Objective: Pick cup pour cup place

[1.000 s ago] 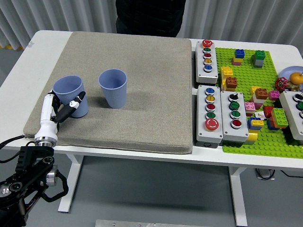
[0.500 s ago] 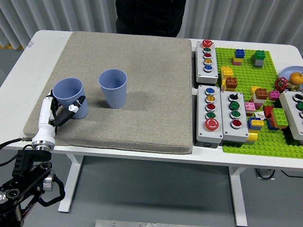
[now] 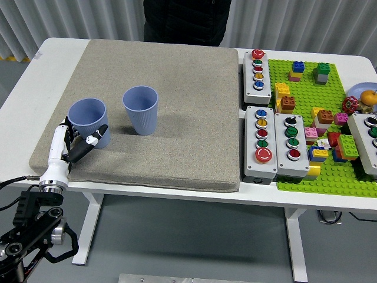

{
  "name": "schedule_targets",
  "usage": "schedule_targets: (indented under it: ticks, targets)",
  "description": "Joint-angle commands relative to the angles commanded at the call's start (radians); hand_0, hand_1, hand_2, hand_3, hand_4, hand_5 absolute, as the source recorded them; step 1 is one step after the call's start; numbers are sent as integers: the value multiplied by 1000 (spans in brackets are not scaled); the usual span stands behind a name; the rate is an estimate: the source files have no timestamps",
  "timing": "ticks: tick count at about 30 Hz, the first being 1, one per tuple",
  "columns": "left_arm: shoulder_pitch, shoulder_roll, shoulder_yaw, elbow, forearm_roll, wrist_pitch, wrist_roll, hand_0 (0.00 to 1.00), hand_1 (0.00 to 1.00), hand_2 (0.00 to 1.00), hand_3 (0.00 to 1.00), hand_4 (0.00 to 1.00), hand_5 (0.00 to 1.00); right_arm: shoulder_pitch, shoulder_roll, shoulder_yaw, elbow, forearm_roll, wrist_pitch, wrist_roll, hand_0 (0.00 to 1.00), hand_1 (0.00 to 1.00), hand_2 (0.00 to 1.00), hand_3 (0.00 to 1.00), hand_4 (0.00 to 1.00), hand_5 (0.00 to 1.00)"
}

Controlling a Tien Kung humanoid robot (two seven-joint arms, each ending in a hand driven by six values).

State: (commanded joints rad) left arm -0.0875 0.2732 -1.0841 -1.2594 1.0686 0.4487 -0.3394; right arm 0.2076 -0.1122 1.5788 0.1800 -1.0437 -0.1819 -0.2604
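Observation:
Two light-blue cups stand upright on the grey mat point(image 3: 177, 76): the left cup point(image 3: 87, 115) near the mat's left edge, the right cup point(image 3: 141, 109) a short way to its right. My left hand point(image 3: 78, 139) sits low against the near-left side of the left cup. Its fingers are spread loosely beside the cup wall and hold nothing. The thumb point(image 3: 96, 137) points up across the cup's wall. What the cups contain cannot be made out.
Four grey button boxes point(image 3: 260, 138) lie right of the mat. A green baseplate point(image 3: 330, 100) with several loose bricks lies among them, and a bowl of fruit point(image 3: 364, 95) sits at the right edge. A person in black point(image 3: 182, 20) stands at the far side.
My left hand has stayed beside the left cup and opened slightly. The cup stays standing on the mat, and the right cup has not moved.

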Motion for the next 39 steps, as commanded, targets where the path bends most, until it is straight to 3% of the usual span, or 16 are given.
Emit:
schedule_targets:
  ticks: [8,9,14,15,16,29,31,32,37,38,39]
  targets:
    - [31,4,-45,-33,55,-4,17,774,808,921,926,985,498,2,1,0,0,5,0,2,712,653,624,590,2,98]
    - [32,4,-48,-34,56,-4,17,829,848,995,990,998,586,2,1,0,0,5,0,2,712,653,624,589,2,93]
    - [54,3,-88,-56,63,-2,14,829,848,995,990,998,586,2,1,3,0,0,1,1,712,653,624,589,2,93]
    - [63,3,-102,-69,68,0,13,902,932,998,998,998,626,1,2,3,0,-1,1,1,712,653,624,589,2,87]
    - [67,2,-109,-75,70,1,13,902,932,998,998,998,626,1,2,4,0,-2,1,1,712,653,624,589,2,87]
    - [110,17,-245,-280,81,17,14,945,967,998,998,998,650,2,0,6,0,-6,2,2,712,653,624,588,2,84]
    - [112,18,-264,-306,66,12,16,945,967,998,998,998,650,1,0,5,0,-3,1,3,712,653,624,588,2,84]
    - [109,20,-276,-318,45,4,14,951,973,998,998,991,998,1,-1,5,0,-2,1,3,712,653,624,588,2,84]
    - [71,28,-334,-323,-112,-29,6,951,973,998,998,991,998,-1,-2,-1,0,6,-2,5,712,653,624,588,2,84]
    - [61,29,-342,-318,-150,-33,5,954,959,998,998,738,986,-1,-2,-1,0,8,-2,5,712,653,624,588,2,84]
    - [53,29,-348,-313,-196,-39,2,954,959,998,998,738,986,-1,-2,-2,0,8,-2,5,712,653,623,587,2,78]
